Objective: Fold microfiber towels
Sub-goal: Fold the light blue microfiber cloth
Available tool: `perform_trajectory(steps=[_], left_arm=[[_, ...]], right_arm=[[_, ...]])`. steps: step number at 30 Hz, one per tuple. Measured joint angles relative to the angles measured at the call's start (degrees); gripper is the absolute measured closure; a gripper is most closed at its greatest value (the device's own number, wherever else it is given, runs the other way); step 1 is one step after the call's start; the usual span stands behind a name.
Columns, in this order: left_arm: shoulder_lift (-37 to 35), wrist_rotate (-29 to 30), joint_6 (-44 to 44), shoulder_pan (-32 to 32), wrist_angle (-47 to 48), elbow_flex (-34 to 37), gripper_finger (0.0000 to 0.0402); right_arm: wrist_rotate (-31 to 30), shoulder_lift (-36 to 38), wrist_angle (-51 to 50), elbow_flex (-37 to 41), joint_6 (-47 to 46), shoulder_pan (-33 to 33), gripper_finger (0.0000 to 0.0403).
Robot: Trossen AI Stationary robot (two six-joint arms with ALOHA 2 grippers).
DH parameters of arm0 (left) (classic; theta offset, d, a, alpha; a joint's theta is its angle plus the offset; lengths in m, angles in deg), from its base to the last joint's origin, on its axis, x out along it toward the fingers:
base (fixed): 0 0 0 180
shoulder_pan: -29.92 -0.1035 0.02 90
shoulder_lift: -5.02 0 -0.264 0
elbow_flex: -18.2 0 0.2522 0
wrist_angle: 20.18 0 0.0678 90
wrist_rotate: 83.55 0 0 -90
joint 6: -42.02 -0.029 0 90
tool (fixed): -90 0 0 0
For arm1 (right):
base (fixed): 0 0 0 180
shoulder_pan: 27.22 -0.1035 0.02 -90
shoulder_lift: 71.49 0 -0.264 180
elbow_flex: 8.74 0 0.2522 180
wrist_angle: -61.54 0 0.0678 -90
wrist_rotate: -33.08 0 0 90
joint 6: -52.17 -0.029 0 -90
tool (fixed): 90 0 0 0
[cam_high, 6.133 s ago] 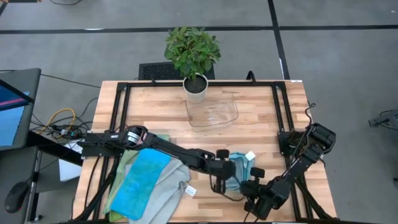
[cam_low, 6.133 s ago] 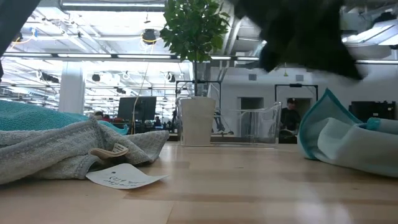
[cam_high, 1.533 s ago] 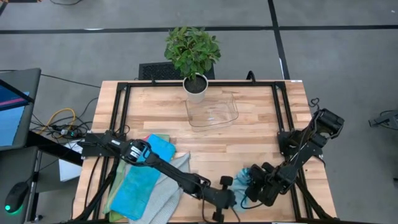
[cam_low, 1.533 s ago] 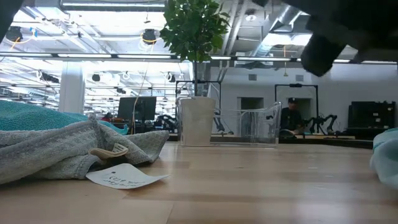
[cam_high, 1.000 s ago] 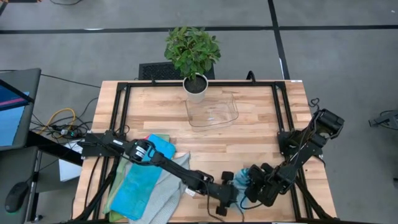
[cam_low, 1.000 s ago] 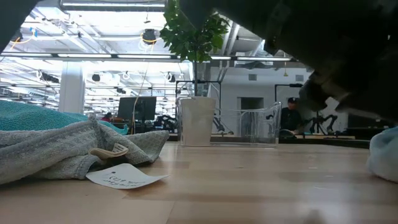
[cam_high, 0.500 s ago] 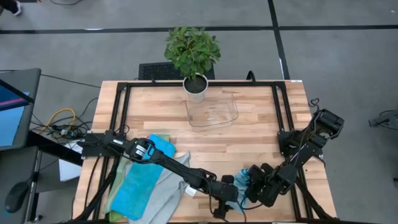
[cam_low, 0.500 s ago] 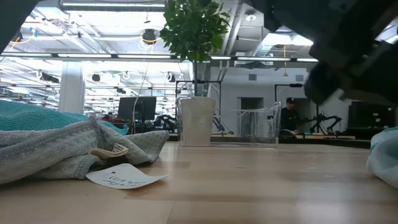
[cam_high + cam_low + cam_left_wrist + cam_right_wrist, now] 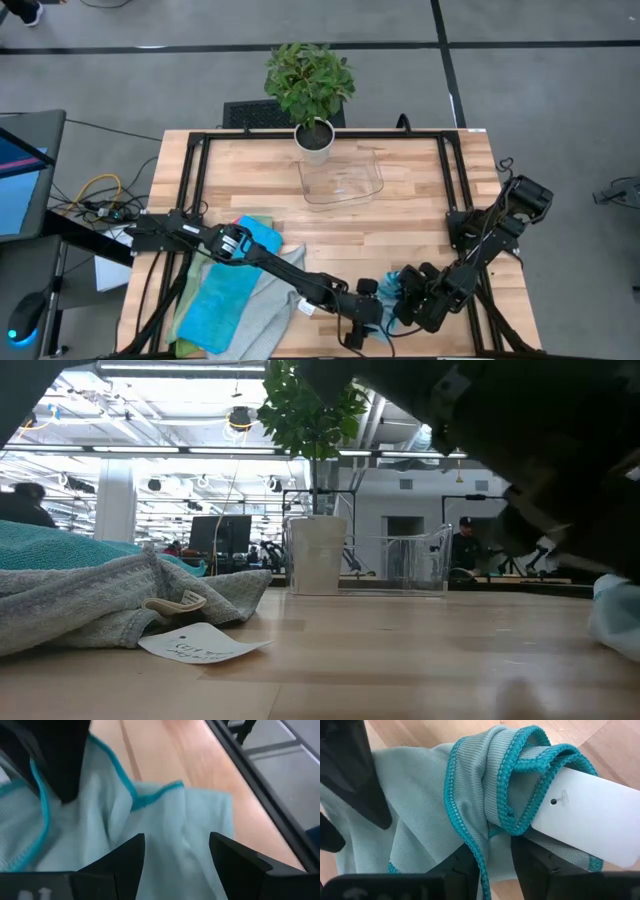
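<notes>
At nine o'clock lies your towel pile (image 9: 235,295). At six o'clock, your left gripper (image 9: 175,851) hangs spread above the light teal-edged cloth (image 9: 165,825); beside it your right gripper (image 9: 496,854) pinches its bunched teal-edged fold.

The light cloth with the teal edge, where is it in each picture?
High view: the teal-edged cloth lies near the table's front edge, between the two pincers.
Low view: only a pale corner at the far right edge.
Left wrist view: it fills the picture, beyond the left pincer.
Right wrist view: bunched in the right pincer, white tag showing.
Shared landmark: the teal stitched hem.
</notes>
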Motion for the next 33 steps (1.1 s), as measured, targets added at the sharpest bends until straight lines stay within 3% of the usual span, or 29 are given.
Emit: perform_trajectory(steps=[3,9,24,33], left_arm=[[0.1,2.5,0.5,0.0,-0.1,-0.2,0.0187],[0.3,1.6,1.2,-0.7,0.0,-0.1,0.0203],[1.2,-5.9,4.6,-0.6,3.8,-1.9,0.0392],[-1.3,-5.7,1.4,1.1,12.5,-10.2,0.0388]], right_arm=[[-0.1,0.0,0.0,0.0,0.0,0.0,0.027],[-0.2,0.0,0.0,0.0,0.0,0.0,0.0271],[-0.5,-0.1,0.0,0.0,0.1,0.1,0.0275],[-0.5,-0.1,-0.1,0.2,0.0,1.0,0.0282]])
